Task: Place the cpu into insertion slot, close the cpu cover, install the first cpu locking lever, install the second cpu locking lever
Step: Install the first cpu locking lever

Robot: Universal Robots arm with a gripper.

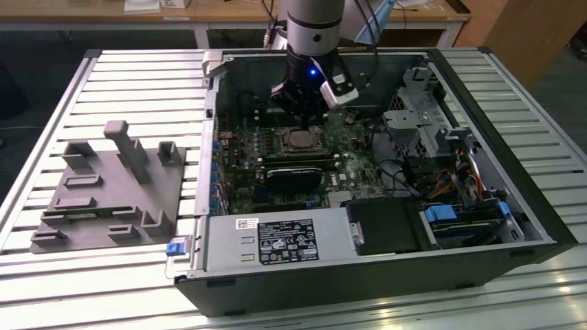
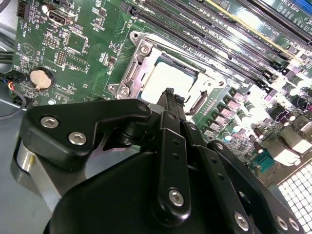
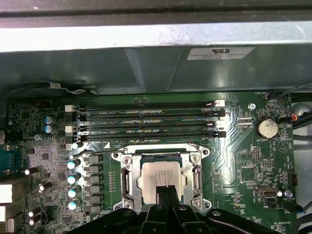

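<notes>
The cpu point(image 3: 163, 176) is seen lying flat in the insertion slot point(image 3: 161, 157), with its pale metal face turned up. As the chip is square, no long axis can be given for it. Its edges are set parallel to the edges of the slot, and no corner is seen lifted.

Nearest to the wrist cameras, the gripper point(image 3: 165, 191) is placed just over the near edge of the slot. Its fingers point(image 2: 169, 97) are seen pressed together with no visible gap, and nothing is gripped between them. Whether the tips touch the chip or only hang above it cannot be told.

Around the slot the cpu cover point(image 3: 126, 178) is laid down flat, so that the chip is seen through its square window. The silvery frame is parallel to the slot on all four sides.

Just beyond the slot, four long black memory slots point(image 3: 146, 122) are set side by side, with their length parallel to the far edge of the slot. A round coin battery point(image 3: 266, 127) is fixed on the green board to one side of the slot, well apart from it. Farther beyond the slot, behind the memory slots, a grey wall of the computer case point(image 3: 122, 68) is seen.

In the exterior view the slot is found inside the open case, directly under the arm point(image 1: 314, 27). A grey fixture point(image 1: 110, 185) is placed on the slatted table point(image 1: 55, 89), well apart from the slot toward the exterior view's left.
</notes>
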